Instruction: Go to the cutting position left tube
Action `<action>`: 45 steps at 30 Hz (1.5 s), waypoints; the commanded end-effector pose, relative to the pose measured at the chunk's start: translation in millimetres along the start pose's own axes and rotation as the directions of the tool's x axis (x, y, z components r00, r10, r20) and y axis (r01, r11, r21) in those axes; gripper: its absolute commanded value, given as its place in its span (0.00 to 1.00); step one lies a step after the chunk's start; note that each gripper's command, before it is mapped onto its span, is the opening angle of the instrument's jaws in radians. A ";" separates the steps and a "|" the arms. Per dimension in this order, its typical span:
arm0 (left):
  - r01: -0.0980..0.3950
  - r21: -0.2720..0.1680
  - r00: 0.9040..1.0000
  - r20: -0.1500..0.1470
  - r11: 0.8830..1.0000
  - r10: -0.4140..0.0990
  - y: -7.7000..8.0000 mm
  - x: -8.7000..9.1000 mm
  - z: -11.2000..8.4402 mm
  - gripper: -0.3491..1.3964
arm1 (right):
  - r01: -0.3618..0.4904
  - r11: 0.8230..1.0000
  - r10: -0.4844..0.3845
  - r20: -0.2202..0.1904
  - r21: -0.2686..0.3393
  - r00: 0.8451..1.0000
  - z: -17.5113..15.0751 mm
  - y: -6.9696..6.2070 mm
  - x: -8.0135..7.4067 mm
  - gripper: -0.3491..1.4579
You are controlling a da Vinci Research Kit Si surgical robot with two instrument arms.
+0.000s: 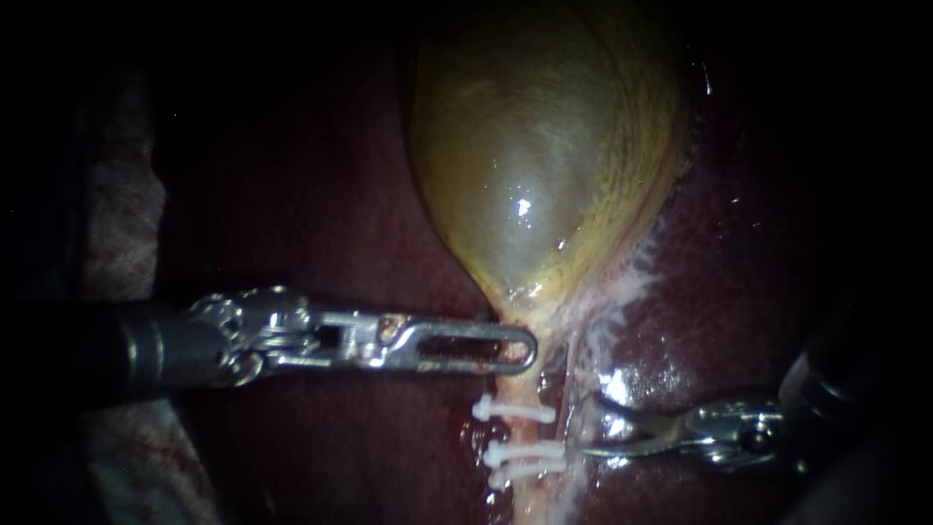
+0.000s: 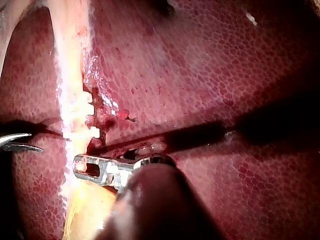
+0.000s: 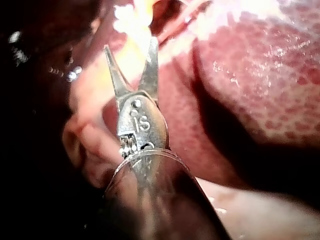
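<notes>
Left instrument: the shaft enters from the left and lies level across the liver; its slotted tip rests against the narrow neck where the gallbladder tapers into the left tube; it is seen flat-on, so whether it grips the tissue there cannot be told from any view. In the left wrist view the same tip lies at the edge of the pale tube, with yellow gallbladder wall just beside the shaft.

Left tube: pale and running down from the gallbladder neck; it carries three white clips, one upper clip and two lower clips set close together; a bare stretch of tube shows between the upper clip and the lower pair. A thinner pale strand runs alongside it on the right.

Right instrument: it enters from the right and ends in two curved blades; the blades stand apart in a narrow V and hold nothing. The tips point toward the left tube, level with the bare stretch; they lie just beside it and do not straddle it; the lower tip is near the end of a lower clip. The right wrist view shows the V clearly, with pale tissue ahead; the left wrist view shows both tips beside the tube and apart from it.
</notes>
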 end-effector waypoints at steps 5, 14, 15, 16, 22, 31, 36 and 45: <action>-0.005 0.000 1.000 0.001 1.000 0.005 0.5 -0.1 -0.2 0.00 | -0.026 0.999 0.026 0.017 0.019 1.000 1.3 -0.8 0.4 0.88; -0.009 -0.001 1.000 0.003 1.000 0.009 1.0 -0.1 -0.6 0.00 | -0.047 0.998 0.045 0.066 0.031 0.997 3.5 -1.4 1.0 0.86; -0.008 -0.001 1.000 0.003 1.000 0.008 1.0 -0.1 -0.6 0.00 | -0.052 0.998 0.050 0.071 0.031 0.996 3.7 -1.4 1.0 0.86; -0.008 -0.001 1.000 0.003 1.000 0.008 1.1 -0.1 -0.6 0.00 | -0.055 0.998 0.053 0.078 0.033 0.996 4.0 -1.4 0.9 0.85; -0.007 -0.002 1.000 0.004 1.000 0.007 1.3 -0.2 -0.7 0.00 | -0.059 0.998 0.054 0.117 0.037 0.992 5.1 -1.5 0.8 0.83; -0.007 -0.002 1.000 0.004 1.000 0.007 1.3 -0.2 -0.7 0.00 | -0.059 0.998 0.052 0.167 0.038 0.985 5.9 -1.1 0.9 0.80; -0.007 -0.002 1.000 0.004 1.000 0.007 1.3 -0.2 -0.7 0.00 | -0.060 0.997 0.052 0.178 0.039 0.983 4.9 -0.8 0.3 0.79; -0.007 -0.002 1.000 0.004 1.000 0.007 1.3 -0.2 -0.7 0.00 | -0.059 0.997 0.050 0.194 0.040 0.980 3.9 -0.8 -0.5 0.76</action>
